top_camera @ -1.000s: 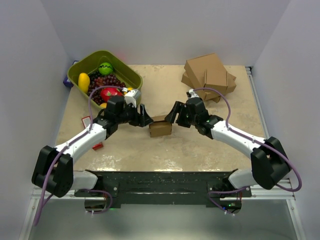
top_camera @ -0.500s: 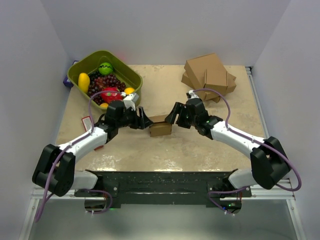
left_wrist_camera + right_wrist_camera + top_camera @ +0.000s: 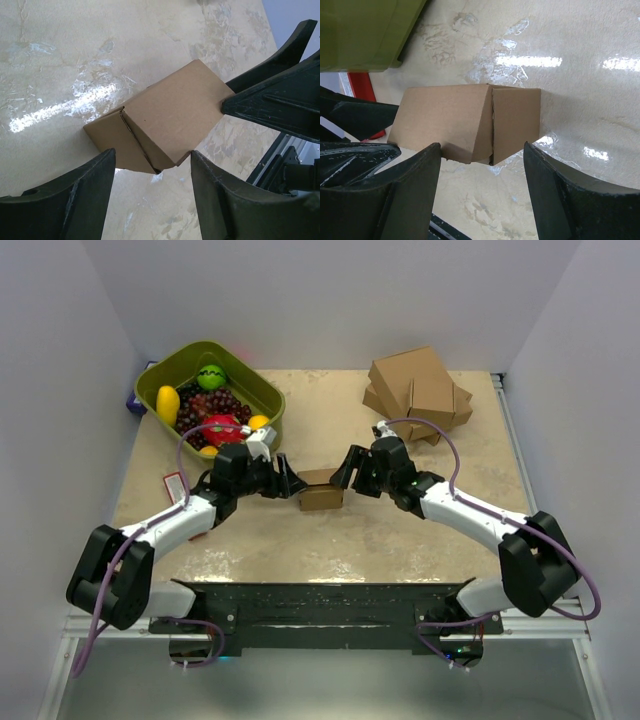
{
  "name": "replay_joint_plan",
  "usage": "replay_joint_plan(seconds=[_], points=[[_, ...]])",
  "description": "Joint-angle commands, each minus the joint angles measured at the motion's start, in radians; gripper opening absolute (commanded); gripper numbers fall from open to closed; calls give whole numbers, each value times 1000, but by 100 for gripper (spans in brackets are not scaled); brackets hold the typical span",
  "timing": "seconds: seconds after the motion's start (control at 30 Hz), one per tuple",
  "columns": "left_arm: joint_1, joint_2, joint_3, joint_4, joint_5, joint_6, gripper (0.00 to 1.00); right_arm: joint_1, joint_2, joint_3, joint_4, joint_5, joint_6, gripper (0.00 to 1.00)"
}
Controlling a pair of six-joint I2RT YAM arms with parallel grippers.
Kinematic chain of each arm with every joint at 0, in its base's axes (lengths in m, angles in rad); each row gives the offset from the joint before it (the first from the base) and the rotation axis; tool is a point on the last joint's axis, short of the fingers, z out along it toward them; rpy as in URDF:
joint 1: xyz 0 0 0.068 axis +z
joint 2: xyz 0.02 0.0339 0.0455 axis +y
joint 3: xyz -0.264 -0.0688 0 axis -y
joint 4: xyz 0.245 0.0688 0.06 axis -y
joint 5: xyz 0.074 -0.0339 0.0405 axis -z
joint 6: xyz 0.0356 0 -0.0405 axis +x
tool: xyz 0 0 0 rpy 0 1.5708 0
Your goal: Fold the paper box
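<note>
The paper box (image 3: 320, 492), a small brown cardboard box with its panels folded up, rests on the table's middle. In the left wrist view the paper box (image 3: 165, 120) lies just beyond my left gripper (image 3: 152, 156), whose jaws stand open; one corner meets the right fingertip (image 3: 196, 156). The right wrist view shows the paper box (image 3: 465, 122) just past my right gripper (image 3: 482, 149), also open, with a flap seam facing it. From above, the left gripper (image 3: 293, 483) and the right gripper (image 3: 345, 470) flank the box from either side.
A green basket (image 3: 160, 380) of fruit stands at the back left, close behind the left arm. Several larger brown cartons (image 3: 420, 390) are stacked at the back right. A small red item (image 3: 195, 532) and a tag (image 3: 173, 483) lie by the left arm.
My left arm has lowered a little and its jaws have narrowed slightly. The right arm and the box have barely moved.
</note>
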Motion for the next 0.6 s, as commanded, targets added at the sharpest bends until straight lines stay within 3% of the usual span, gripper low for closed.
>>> replay_joint_plan(seconds=[0.0,0.23,0.57], points=[[9,-15,-6,84,20,-44,68,5,17,-13,-7,34,-2,68],[29,39,-1,135,30,-69,68,3,18,-15,-7,34,-4,68],[33,108,-32,176,21,-71,61,3,20,-15,-9,34,-4,68]])
